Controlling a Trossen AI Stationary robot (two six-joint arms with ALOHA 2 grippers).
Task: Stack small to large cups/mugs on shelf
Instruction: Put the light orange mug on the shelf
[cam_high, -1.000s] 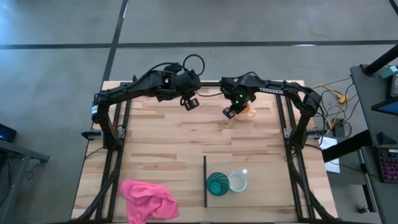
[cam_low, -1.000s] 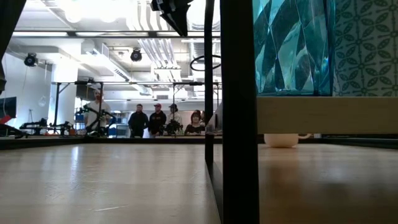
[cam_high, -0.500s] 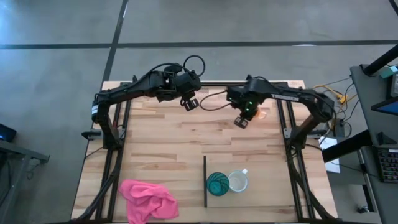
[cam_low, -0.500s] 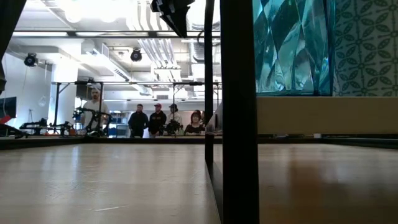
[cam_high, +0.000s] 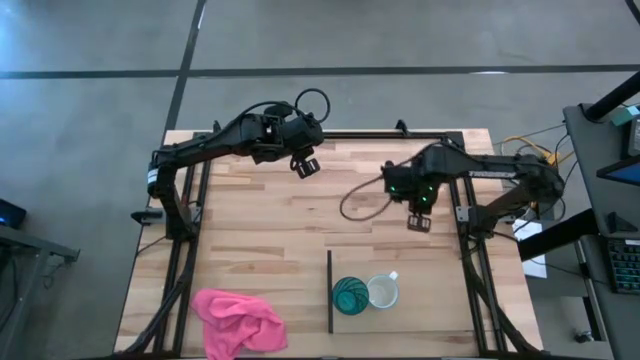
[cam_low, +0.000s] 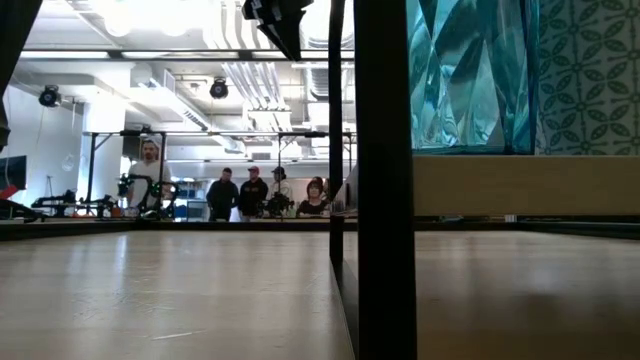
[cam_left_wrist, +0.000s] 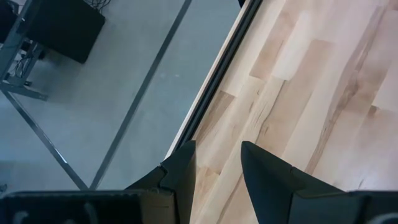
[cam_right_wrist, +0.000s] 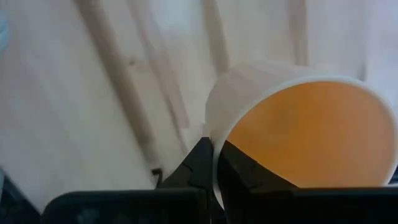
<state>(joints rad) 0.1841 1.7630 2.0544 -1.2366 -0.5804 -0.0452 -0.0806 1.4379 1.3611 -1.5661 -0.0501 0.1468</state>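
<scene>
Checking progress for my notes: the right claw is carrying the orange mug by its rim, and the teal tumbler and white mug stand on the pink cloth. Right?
Not quite. The right claw is shut on the orange mug at its rim, but the teal tumbler and white mug stand on the shelf; the pink cloth lies apart, as the high view shows.

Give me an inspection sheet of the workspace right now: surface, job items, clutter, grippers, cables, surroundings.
Surface: wooden table, no spills seen.
Job's things: teal tumbler and white mug side by side near the front edge, right of the dark upright strip; orange mug held off the table.
Clutter: pink cloth at the front left.
Grippers: right gripper shut on the orange mug's rim; left gripper open, empty, at the back.
Cables: black loop mid-table; wires off the right edge.
Surroundings: people standing far behind the table.
</scene>
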